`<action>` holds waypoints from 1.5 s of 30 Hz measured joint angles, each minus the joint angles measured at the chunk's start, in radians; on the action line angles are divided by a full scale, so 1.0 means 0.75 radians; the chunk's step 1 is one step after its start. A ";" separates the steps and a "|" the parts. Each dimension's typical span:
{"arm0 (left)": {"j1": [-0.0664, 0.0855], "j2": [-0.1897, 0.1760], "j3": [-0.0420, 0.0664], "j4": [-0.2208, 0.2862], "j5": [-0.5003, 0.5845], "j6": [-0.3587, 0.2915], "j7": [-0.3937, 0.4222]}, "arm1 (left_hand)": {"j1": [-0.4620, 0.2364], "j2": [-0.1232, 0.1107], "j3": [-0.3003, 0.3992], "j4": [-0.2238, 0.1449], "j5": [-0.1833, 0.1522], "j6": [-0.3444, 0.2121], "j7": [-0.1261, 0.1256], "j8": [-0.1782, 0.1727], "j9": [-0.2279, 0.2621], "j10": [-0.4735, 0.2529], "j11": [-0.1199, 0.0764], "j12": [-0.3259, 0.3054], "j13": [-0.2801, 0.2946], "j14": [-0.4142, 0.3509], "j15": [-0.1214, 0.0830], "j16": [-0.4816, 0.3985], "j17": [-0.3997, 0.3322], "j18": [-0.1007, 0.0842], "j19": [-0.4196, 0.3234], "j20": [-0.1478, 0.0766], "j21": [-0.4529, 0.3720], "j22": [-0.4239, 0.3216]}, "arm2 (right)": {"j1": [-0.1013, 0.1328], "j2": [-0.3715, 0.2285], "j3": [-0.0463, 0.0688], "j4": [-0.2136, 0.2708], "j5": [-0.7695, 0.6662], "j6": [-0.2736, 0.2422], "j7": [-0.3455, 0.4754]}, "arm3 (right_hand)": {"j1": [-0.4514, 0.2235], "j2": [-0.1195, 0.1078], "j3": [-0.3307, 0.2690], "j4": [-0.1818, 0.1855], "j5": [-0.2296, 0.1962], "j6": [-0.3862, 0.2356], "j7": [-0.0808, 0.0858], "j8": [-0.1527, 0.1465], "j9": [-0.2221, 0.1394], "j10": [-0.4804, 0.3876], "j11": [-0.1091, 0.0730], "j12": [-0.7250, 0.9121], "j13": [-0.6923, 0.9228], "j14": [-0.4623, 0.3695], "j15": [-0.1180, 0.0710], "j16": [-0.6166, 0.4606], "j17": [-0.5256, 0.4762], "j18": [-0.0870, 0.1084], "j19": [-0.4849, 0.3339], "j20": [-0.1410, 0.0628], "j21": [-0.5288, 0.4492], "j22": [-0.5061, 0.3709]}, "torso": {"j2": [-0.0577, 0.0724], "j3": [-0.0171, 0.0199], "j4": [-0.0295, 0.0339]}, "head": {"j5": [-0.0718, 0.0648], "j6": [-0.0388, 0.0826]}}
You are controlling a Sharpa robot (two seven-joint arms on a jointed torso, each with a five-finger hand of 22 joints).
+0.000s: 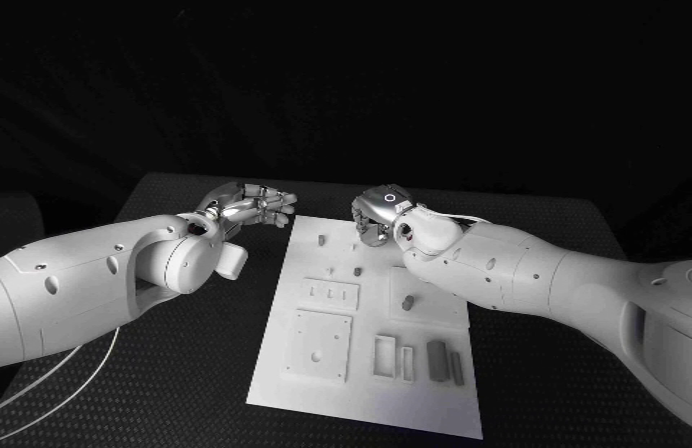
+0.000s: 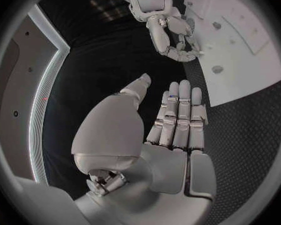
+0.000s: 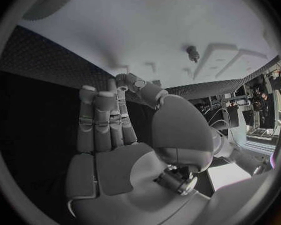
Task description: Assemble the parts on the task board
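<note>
The white task board (image 1: pixel 310 388) lies lengthwise in the middle of the table. Grey parts lie near its front right: two bars (image 1: pixel 437 353) (image 1: pixel 457 368) beside a frame-shaped piece (image 1: pixel 385 356). Two small pegs (image 1: pixel 356 268) (image 1: pixel 408 303) stand further up the board. My right hand (image 1: pixel 382 213) hovers over the board's far end, fingers curled down, thumb and fingertips (image 3: pixel 123 87) most likely holding a small part between them. My left hand (image 1: pixel 257 206) is just off the board's far left corner, fingers straight and together (image 2: pixel 178 120), holding nothing. From the left wrist, the right hand (image 2: pixel 172 35) curls above the board (image 2: pixel 253 70).
Raised square plates with holes (image 1: pixel 317 343) (image 1: pixel 332 293) sit on the board's left half. Black textured table (image 1: pixel 173 368) surrounds the board. A small peg (image 3: pixel 192 52) stands on the board (image 3: pixel 147 30) ahead of my right fingers.
</note>
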 measured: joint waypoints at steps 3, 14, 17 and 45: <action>0.000 0.000 0.000 -0.002 0.000 0.000 0.000 | 0.000 0.000 0.000 0.000 0.000 0.000 0.000 0.000 0.000 0.000 0.000 -0.005 0.000 0.000 0.000 0.000 0.000 0.000 0.000 0.000 0.000 0.000 | 0.000 -0.001 0.000 0.002 -0.003 -0.002 -0.003 | 0.000 0.000 0.000 0.000 0.000 0.000 0.000 0.000 0.000 0.000 0.001 -0.001 0.000 0.000 0.000 0.000 0.000 0.000 0.000 0.000 0.000 0.000 | 0.000 0.0000 0.0003 | -0.002 0.001; 0.000 0.007 0.000 -0.010 -0.002 0.000 0.000 | 0.000 0.000 0.000 0.000 0.000 0.000 0.000 0.000 0.000 0.000 0.000 -0.005 0.001 0.000 0.000 0.000 0.000 0.000 0.000 0.000 0.000 0.000 | -0.001 0.000 0.000 0.006 -0.007 -0.006 -0.012 | 0.005 -0.005 0.000 0.000 0.000 0.003 -0.003 -0.004 0.000 0.002 0.001 -0.006 0.000 0.000 0.000 0.000 -0.001 0.000 0.005 -0.005 0.000 0.000 | 0.001 -0.0009 -0.0005 | -0.006 0.003; 0.000 0.007 0.000 -0.011 -0.002 0.000 0.000 | 0.000 0.000 0.000 0.000 0.000 0.000 0.000 0.000 0.000 0.000 0.000 -0.005 0.001 0.000 0.000 0.000 0.000 0.000 0.000 0.000 0.000 0.000 | -0.001 -0.002 0.001 0.008 -0.007 -0.006 -0.014 | 0.005 -0.006 0.000 0.000 0.004 0.003 -0.003 -0.003 0.000 0.003 0.001 -0.007 0.000 0.000 0.000 0.000 -0.001 0.000 0.005 -0.005 0.000 0.000 | 0.001 -0.0009 -0.0006 | -0.006 0.002; 0.000 0.008 0.000 -0.027 -0.002 0.000 0.000 | 0.000 0.000 0.000 0.000 0.000 0.000 0.000 0.000 0.000 -0.005 0.005 -0.010 0.001 0.000 0.000 0.000 0.000 0.000 0.000 0.000 0.000 0.001 | -0.010 -0.017 0.002 0.030 -0.004 -0.025 -0.010 | -0.009 -0.019 0.007 0.000 0.004 0.003 -0.005 0.001 0.006 0.007 -0.003 -0.006 0.048 0.000 0.000 0.006 -0.002 0.000 0.000 -0.005 0.006 -0.001 | 0.002 -0.0019 -0.0008 | -0.002 0.002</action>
